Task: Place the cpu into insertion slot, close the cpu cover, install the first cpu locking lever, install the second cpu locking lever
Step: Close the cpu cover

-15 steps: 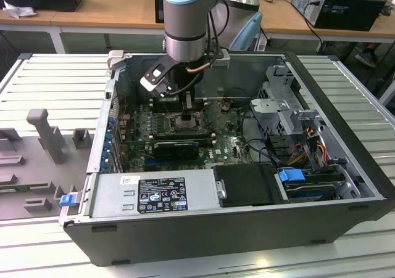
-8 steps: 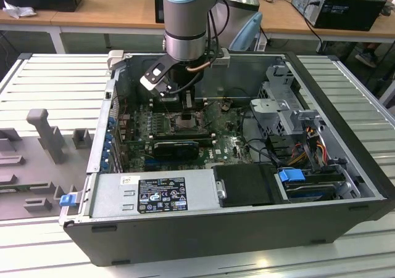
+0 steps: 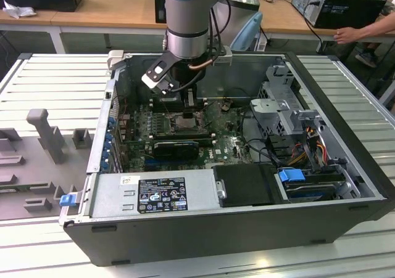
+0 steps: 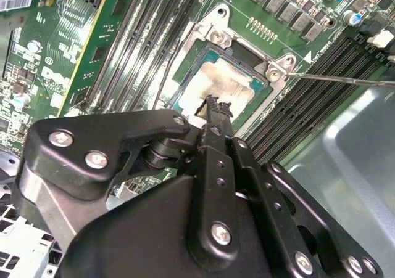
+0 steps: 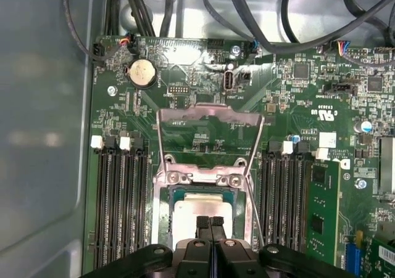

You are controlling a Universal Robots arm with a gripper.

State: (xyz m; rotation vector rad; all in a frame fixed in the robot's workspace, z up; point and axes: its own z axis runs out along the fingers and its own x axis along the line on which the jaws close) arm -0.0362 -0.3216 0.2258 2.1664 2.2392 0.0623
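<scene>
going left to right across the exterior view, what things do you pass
grey fixture block → blue clip on the case corner → gripper down over the motherboard → blue drive tab → person's hand on the far desk

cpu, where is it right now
In the first wrist view the cpu lies in the insertion slot, between the two banks of memory slots, under the gripper.

cpu [image 5: 200, 207]: square, dull silver-grey top, smudged. Lies flat in the insertion slot [image 5: 163, 213], directly under the gripper [image 5: 208, 221] tips. cpu cover [image 5: 210, 113]: thin silver frame, swung up open beyond the tips, hinged at the slot's far edge.
</scene>
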